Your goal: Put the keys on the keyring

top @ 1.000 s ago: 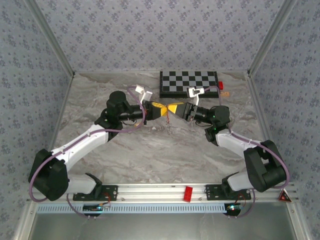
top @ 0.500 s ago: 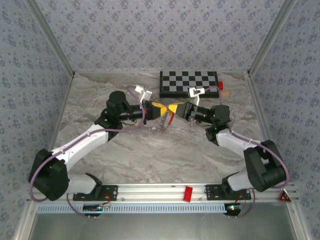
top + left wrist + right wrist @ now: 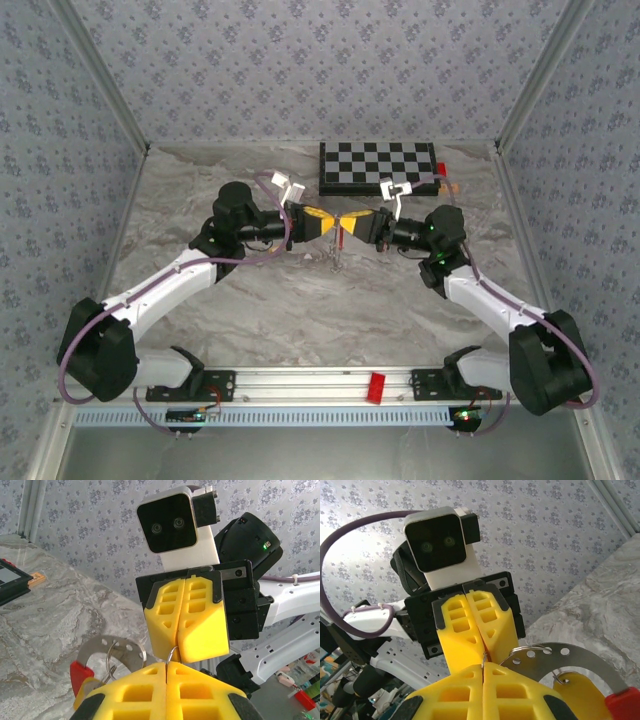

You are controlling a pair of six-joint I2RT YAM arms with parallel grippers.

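Note:
My left gripper (image 3: 332, 223) and right gripper (image 3: 346, 220) meet tip to tip above the middle of the table. Both are shut on one thin wire loop (image 3: 173, 654), pinched from opposite sides. In the left wrist view, my left gripper (image 3: 166, 664) faces the right gripper (image 3: 178, 655). The keyring (image 3: 570, 658) is a flat grey arc with holes and a red end (image 3: 625, 703). It hangs beside the fingers and below the tips (image 3: 338, 250). A flat tan-yellow key (image 3: 582, 692) dangles from it on a small ring.
A black-and-white checkerboard (image 3: 377, 167) lies at the back of the marble table (image 3: 250, 310), with a small red block (image 3: 441, 170) at its right end. Another red block (image 3: 376, 387) sits on the front rail. Patterned walls close in three sides.
The right arm has swung its elbow out to the right and levelled its wrist. The fingertips have stayed together, at about the same height. The left arm has barely moved.

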